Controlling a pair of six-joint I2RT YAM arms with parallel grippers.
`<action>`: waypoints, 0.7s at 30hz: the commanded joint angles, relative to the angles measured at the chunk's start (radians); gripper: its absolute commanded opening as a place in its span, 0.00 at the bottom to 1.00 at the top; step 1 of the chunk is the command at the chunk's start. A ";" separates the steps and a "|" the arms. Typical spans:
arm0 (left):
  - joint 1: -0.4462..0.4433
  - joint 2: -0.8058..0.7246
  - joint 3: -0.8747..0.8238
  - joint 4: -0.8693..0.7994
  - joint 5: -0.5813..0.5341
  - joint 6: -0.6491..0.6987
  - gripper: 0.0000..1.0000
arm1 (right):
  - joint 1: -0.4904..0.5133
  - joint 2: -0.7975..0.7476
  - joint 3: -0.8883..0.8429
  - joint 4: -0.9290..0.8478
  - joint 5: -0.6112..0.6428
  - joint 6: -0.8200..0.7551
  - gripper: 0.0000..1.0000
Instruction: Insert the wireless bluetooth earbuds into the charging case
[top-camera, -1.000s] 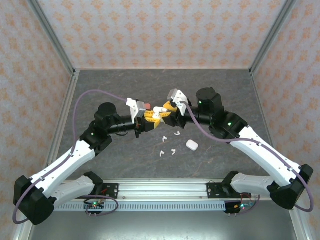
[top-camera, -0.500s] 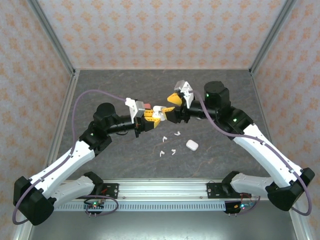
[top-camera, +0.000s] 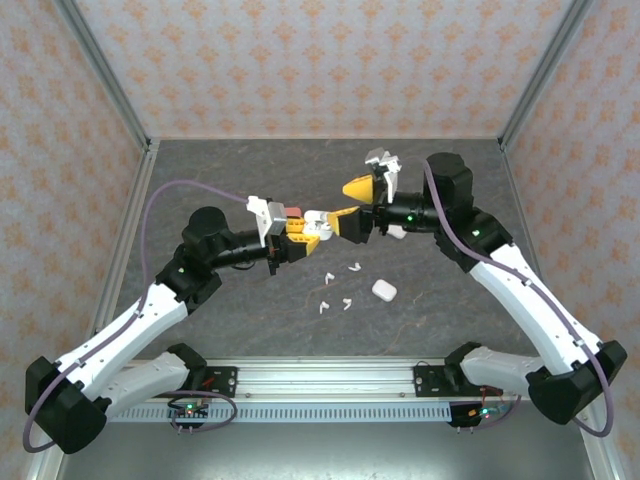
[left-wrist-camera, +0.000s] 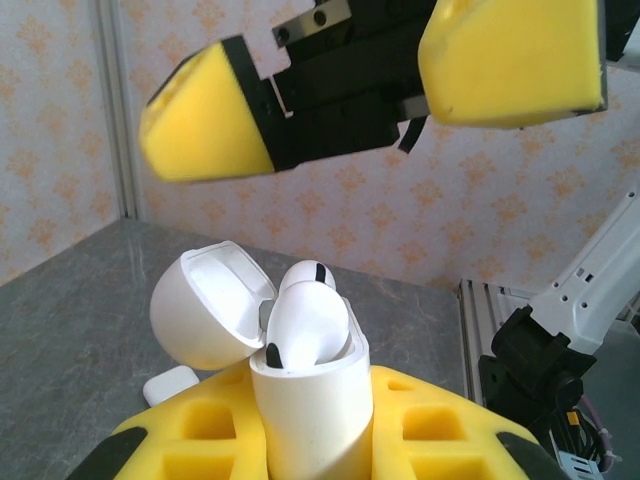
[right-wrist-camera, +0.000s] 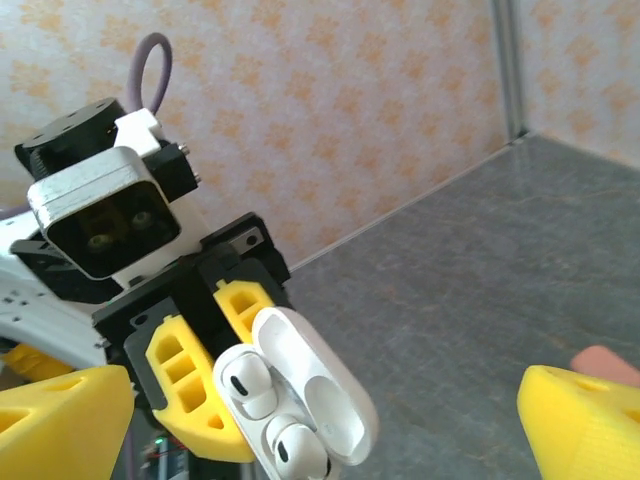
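The left gripper (top-camera: 305, 232) is clenched on the body of the charging case (left-wrist-camera: 312, 405) and holds it up in the air above the desk (top-camera: 240, 175). The lid (left-wrist-camera: 210, 305) stands open. Two earbuds (right-wrist-camera: 248, 385) sit in the case with their round heads showing. From the left wrist view, the nearer one seems to stand a little high, so I judge that it may not be fully seated.

The right gripper (top-camera: 352, 205) is released, with its yellow fingers spread wide. It hangs close to the case but is not touching it.

More loose earbuds (top-camera: 346, 303) lie on the desk below, and a second case (top-camera: 383, 290), closed, lies just beside them.

What can go wrong from here:
- If the lid is pushed shut while an earbud stands high, the lid may stop on it or push it out, and it would fall to the desk.
- A push from one side can turn the case between the fingers of the left gripper, because they hold only its lower part.
- The wide open fingers may also knock the lid when the arm moves.
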 joint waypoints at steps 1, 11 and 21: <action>-0.009 -0.018 0.006 0.046 0.003 -0.005 0.04 | 0.008 0.022 -0.016 0.028 -0.108 0.053 0.99; -0.010 -0.014 0.007 0.028 -0.011 -0.005 0.04 | 0.079 0.077 0.032 -0.046 -0.213 -0.019 0.99; -0.010 -0.013 0.006 0.002 -0.024 0.003 0.04 | 0.087 0.033 0.044 -0.103 -0.191 -0.100 0.99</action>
